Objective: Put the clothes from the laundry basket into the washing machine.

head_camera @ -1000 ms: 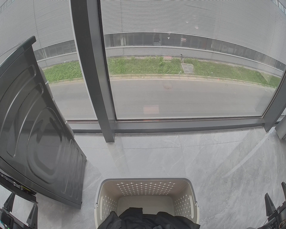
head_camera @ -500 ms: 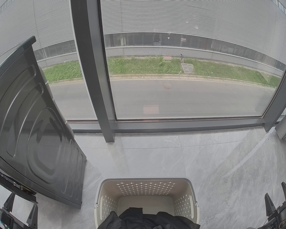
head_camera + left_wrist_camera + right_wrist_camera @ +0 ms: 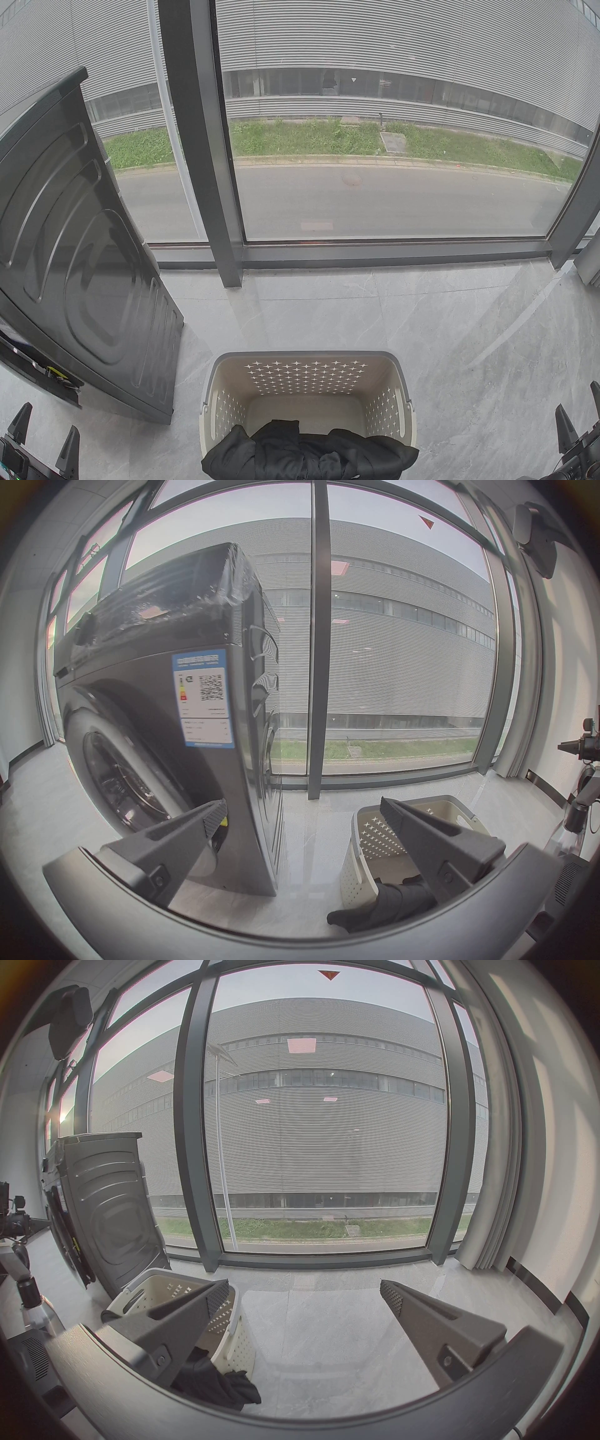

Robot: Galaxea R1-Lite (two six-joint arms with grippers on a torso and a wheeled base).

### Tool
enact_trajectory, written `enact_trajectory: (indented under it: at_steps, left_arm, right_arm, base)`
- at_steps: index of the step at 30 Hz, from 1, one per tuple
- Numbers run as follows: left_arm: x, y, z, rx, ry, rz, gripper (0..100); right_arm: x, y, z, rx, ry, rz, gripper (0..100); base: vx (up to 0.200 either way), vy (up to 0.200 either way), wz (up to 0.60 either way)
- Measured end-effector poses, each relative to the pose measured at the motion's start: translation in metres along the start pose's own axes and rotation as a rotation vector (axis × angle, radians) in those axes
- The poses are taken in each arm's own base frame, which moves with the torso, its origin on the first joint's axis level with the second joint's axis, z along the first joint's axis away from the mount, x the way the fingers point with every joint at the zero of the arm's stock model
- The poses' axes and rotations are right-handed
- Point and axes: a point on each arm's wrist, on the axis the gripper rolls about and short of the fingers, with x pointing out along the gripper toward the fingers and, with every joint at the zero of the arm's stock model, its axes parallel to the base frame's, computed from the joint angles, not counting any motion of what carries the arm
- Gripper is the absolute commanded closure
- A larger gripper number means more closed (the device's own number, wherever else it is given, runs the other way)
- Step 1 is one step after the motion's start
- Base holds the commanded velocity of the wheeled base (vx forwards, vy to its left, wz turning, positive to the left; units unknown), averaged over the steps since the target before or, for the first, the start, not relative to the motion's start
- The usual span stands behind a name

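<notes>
So the cream laundry basket point(image 3: 306, 357) is sitting on the grey floor point(image 3: 387, 312) just right of the dark washing machine point(image 3: 81, 262), and the black clothes point(image 3: 309, 453) are heaped at its near end, partly flopped over the rim. The left gripper point(image 3: 47, 432) and right gripper point(image 3: 578, 409) hang low on either side of the basket, both with fingers spread wide and nothing in them. Looks to me like it's at the very start, nothing grabbed yet. Next it'd need one gripper down on that heap, pinch a good fold, lift clear of the rim, then swing round to the washer's front point(image 3: 119, 780). Can't tell if its door is open.
</notes>
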Motion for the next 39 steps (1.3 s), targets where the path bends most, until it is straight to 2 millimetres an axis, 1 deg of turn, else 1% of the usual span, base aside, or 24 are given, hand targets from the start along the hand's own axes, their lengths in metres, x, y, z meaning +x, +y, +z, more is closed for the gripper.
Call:
enact_trajectory:
  at_steps: [23, 32, 39]
  left_arm:
    - [0.0000, 0.0000, 0.0000, 0.000, 0.000, 0.000, 0]
    - [0.0000, 0.0000, 0.0000, -0.001, 0.000, 0.000, 0]
    - [0.0000, 0.0000, 0.0000, -0.001, 0.000, 0.000, 0]
  right_arm:
    - [0.0000, 0.0000, 0.0000, 0.000, 0.000, 0.000, 0]
    - [0.0000, 0.0000, 0.0000, 0.000, 0.000, 0.000, 0]
    - [0.0000, 0.0000, 0.0000, 0.001, 0.000, -0.001, 0]
  base:
    - [-0.200, 0.000, 0.00]
    - [0.000, 0.000, 0.00]
    - [0.000, 0.200, 0.00]
